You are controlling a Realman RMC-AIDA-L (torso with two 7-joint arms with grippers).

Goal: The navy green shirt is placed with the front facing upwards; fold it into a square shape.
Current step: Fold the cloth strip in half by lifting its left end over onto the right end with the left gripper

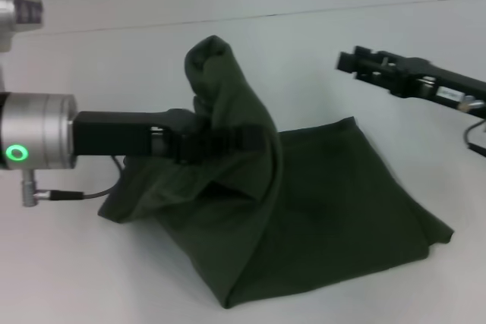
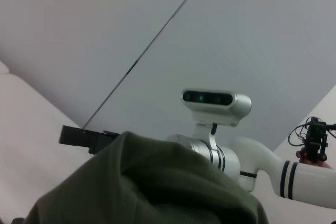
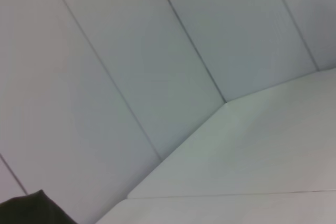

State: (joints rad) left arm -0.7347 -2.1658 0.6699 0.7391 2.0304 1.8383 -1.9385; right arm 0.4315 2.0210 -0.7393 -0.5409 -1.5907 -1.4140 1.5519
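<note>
Nearest you in the head view, the navy green shirt [image 1: 304, 210] is lying on the white desk [image 1: 68, 278], spreading from centre toward 4 o'clock, plain green side showing, no lettering visible. Its near corner is pointing at 6 o'clock; the right edge is ending in a point at about 3 to 4 o'clock.

Moving back, you're seeing the left gripper [image 1: 254, 139] coming in level from 9 o'clock, its dark fingers clamped on a fold of the shirt near the middle. The cloth is draping over the fingers and rising into a bunched peak at about 12 o'clock of the garment, so that part is hanging off the desk while the rest is staying flat. The left wrist view is showing the same bunched green cloth [image 2: 147, 182] filling its lower part, with the right arm's wrist camera [image 2: 216, 103] beyond it.

Farthest back, the right gripper [image 1: 351, 62] is hovering at about 2 o'clock, well apart from the shirt, touching nothing. You can't tell its finger spread from these views. The right wrist view is showing only a sliver of dark cloth [image 3: 29, 209] in one corner.
</note>
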